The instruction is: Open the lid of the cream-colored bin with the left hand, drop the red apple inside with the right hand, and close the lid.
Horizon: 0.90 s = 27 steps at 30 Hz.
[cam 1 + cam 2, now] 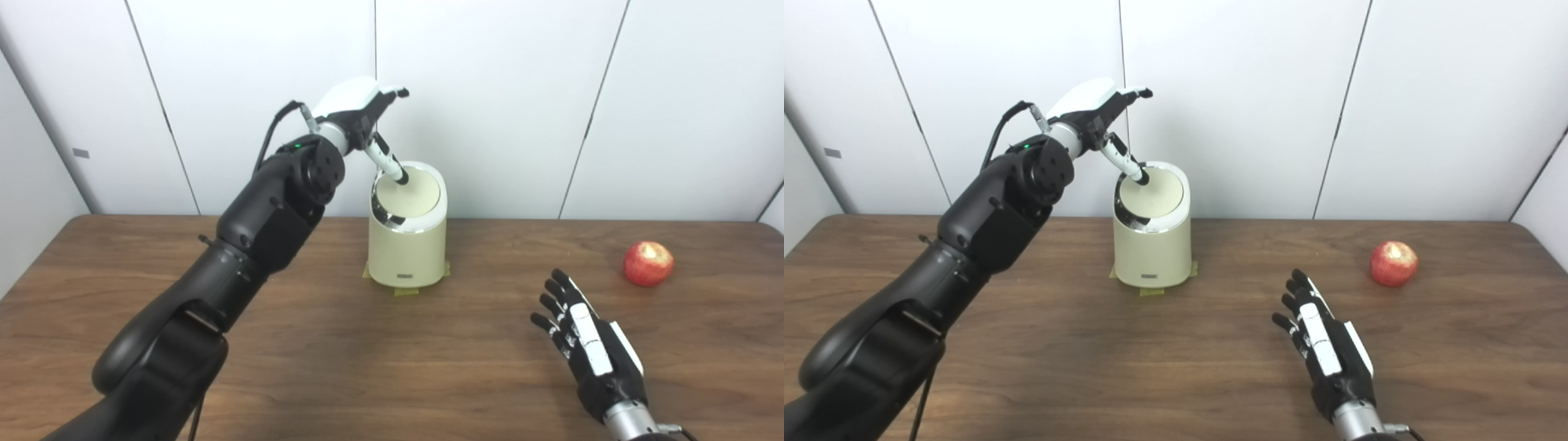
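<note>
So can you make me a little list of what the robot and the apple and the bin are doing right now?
bin: cream-colored bin stands upright near the back of the wooden table, on bits of tape
lid: lid looks shut, flush in its rim
left robot hand: left robot hand is above the bin, one finger just over the lid, holding nothing
right robot hand: right robot hand is open, low over the table, short of the apple
apple: red apple sits on the table, right of the bin, untouched
</note>
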Each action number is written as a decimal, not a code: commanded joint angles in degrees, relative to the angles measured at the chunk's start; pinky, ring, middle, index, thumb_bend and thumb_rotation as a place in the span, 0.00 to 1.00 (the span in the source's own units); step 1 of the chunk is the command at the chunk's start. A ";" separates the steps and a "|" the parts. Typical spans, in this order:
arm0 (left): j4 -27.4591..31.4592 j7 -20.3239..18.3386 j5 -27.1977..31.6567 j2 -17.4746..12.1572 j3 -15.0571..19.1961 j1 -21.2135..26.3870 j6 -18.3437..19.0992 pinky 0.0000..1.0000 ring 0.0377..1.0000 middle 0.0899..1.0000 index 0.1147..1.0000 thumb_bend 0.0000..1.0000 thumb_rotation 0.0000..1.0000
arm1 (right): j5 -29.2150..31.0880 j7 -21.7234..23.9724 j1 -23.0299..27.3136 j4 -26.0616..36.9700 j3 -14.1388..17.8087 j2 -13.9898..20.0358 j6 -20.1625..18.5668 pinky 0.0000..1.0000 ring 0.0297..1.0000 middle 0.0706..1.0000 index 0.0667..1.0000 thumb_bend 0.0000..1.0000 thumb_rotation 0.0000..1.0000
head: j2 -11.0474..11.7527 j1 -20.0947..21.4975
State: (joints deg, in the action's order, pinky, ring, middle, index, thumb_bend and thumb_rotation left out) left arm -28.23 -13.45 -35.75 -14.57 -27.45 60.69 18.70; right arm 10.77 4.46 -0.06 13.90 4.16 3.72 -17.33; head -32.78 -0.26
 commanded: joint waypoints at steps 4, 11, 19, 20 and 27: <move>0.20 2.03 -3.53 0.08 -0.75 3.39 -2.73 0.93 0.96 0.95 0.94 0.97 0.06 | 0.62 0.48 2.27 2.18 0.18 0.30 2.57 0.86 0.96 0.97 0.96 0.62 0.88 | -0.31 0.31; 0.92 0.90 -5.72 0.21 -1.44 2.07 -3.84 0.94 0.95 0.95 0.94 0.98 0.09 | 1.11 -0.06 2.69 2.24 0.87 0.13 1.99 0.86 0.95 0.96 0.96 0.60 0.91 | -0.38 0.38; 0.99 0.81 -6.89 0.43 -1.45 0.84 -5.25 0.88 0.94 0.95 0.95 0.99 0.10 | 1.83 0.49 3.03 1.19 1.48 0.37 2.83 0.84 0.95 0.97 0.97 0.57 0.95 | -0.27 0.48; 0.88 0.84 -7.10 0.48 -1.49 0.70 -5.36 0.88 0.94 0.95 0.95 0.99 0.11 | 1.87 0.57 3.04 1.15 1.45 0.47 2.88 0.84 0.95 0.96 0.97 0.57 0.96 | -0.27 0.48; 0.09 0.78 -9.73 0.02 -3.27 -0.18 -7.14 0.96 0.94 0.93 0.95 0.99 0.12 | 1.85 0.24 3.07 1.62 1.43 0.44 2.44 0.85 0.96 0.96 0.97 0.57 0.99 | -0.34 0.56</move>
State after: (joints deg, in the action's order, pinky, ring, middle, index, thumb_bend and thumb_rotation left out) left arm -28.29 -13.62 -44.23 -14.12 -30.28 58.28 12.68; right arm 12.22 4.56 0.83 13.73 5.28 4.04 -17.33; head -33.05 0.26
